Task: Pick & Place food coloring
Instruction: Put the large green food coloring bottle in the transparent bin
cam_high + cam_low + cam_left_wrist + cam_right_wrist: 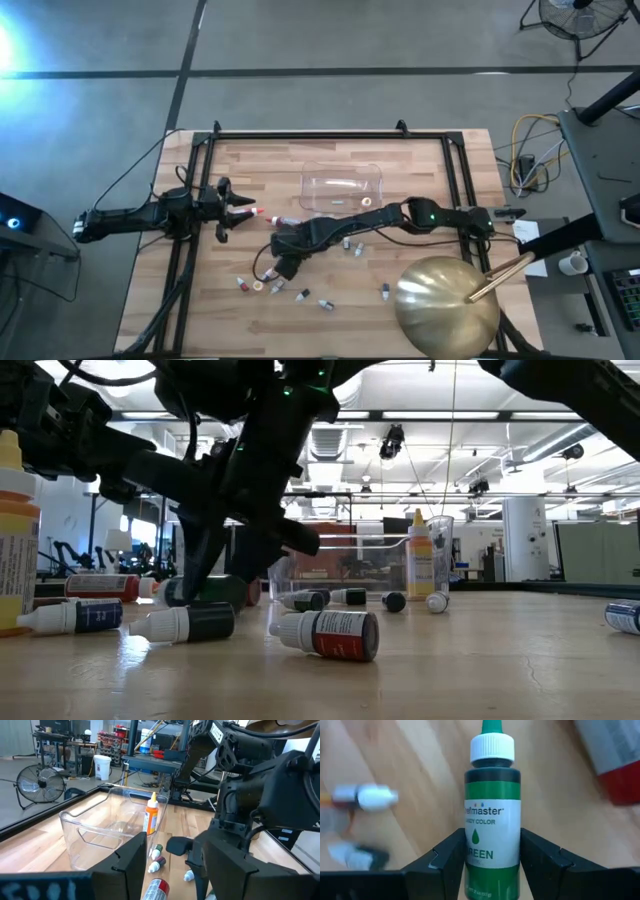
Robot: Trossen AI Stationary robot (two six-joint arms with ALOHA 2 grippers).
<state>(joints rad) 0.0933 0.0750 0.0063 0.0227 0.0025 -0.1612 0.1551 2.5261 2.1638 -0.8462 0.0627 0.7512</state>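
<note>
- We see a small dark dropper bottle of green food coloring [492, 815], white collar and green tip, held just over the wooden table between the right gripper [492, 865] fingers, which close against its two sides low on the label.
- Its white label reads "chefmaster", "CANDY COLOR" and "GREEN", with a green drop printed between.
- From above, the right gripper [285, 262] sits near the table's middle, slightly toward the front, among the scattered bottles.
- Beside the held bottle lie a blurred white-capped bottle [365, 797] on one side and a red-and-grey shape [615, 760] on the other; we cannot name that one.
- More small bottles [300, 295] lie loose on the boards ahead of the gripper; at table level a red-labelled bottle with a white cap [325, 633] lies nearest, and a dark one [190, 623] beside it.
- A clear plastic tub [343, 186] stands beyond the right arm, toward the table's far edge; an upright orange bottle [151, 817] shows through its wall.
- A large gold dome [447, 304] hangs above the front right corner, well apart from the bottles.
- The left gripper [243, 211] waits over the table's left side with its fingers parted; a red-capped bottle [258, 213] lies just off its tips, and we see nothing clamped in it.
</note>
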